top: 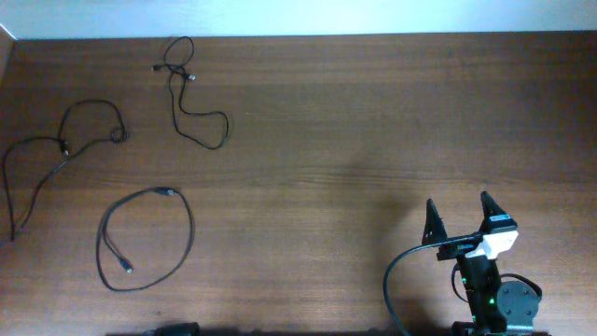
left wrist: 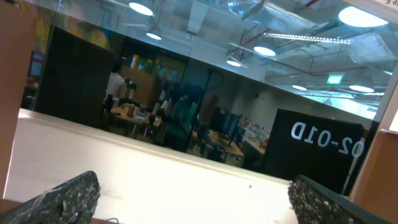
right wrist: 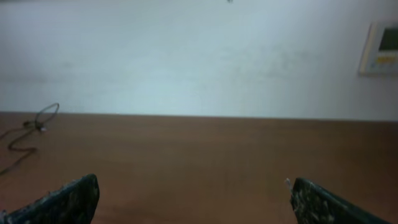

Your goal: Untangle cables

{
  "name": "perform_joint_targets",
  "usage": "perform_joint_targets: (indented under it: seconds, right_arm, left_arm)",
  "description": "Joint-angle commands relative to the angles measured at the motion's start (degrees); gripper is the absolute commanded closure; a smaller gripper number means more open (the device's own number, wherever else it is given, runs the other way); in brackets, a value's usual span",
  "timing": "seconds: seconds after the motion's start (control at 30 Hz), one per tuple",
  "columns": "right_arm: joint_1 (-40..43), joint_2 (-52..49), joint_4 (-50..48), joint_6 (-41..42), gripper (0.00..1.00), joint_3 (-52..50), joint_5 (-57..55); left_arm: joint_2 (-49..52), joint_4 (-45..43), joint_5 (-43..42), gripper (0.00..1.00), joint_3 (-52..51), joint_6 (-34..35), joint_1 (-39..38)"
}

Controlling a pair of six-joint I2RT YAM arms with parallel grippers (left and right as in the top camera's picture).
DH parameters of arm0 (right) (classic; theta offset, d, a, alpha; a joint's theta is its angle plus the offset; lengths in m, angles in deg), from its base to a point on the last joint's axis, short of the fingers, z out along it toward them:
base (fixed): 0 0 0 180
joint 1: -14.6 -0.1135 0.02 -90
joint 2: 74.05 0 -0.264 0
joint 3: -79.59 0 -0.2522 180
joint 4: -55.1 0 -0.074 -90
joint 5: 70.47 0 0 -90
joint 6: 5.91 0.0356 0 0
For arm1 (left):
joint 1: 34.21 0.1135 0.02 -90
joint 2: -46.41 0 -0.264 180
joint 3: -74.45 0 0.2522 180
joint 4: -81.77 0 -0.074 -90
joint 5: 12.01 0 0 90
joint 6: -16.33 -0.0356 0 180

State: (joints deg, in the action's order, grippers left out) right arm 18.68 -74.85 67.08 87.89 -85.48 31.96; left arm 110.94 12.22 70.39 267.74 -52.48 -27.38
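Three thin black cables lie apart on the left half of the brown table (top: 354, 121). One cable (top: 187, 103) snakes near the far edge, a second cable (top: 56, 154) trails along the left side, and a third cable (top: 145, 238) forms a loose ring nearer the front. My right gripper (top: 458, 203) stands open at the front right, far from all of them, with nothing between its fingers. In the right wrist view the right gripper (right wrist: 194, 183) faces bare table, with one cable (right wrist: 38, 119) far off to the left. My left gripper (left wrist: 194, 180) is open and empty, facing a wall and window.
The right arm's thick black cable (top: 396, 280) curves beside its base at the front right. A white wall runs behind the table's far edge (right wrist: 199, 115), with a small panel (right wrist: 380, 48) on it. The left wrist view shows a window (left wrist: 186, 93) with reflections.
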Motion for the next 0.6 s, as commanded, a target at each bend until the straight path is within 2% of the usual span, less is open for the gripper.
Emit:
perform_joint_targets:
  seconds: [0.0, 0.17, 0.57]
  right_arm:
    - [-0.2, 0.6, 0.1, -0.4, 0.02, -0.9, -2.2]
    - [-0.2, 0.6, 5.6, -0.4, 0.02, -0.9, -3.9]
    - [-0.2, 0.6, 5.5, -1.9, 0.02, -0.9, -3.9]
  left_arm:
    - [0.1, 0.0, -0.8, 0.01, 0.0, -0.2, 0.1]
    - [0.1, 0.0, -0.8, 0.01, 0.0, -0.2, 0.1]
    - [0.1, 0.0, -0.8, 0.01, 0.0, -0.2, 0.1]
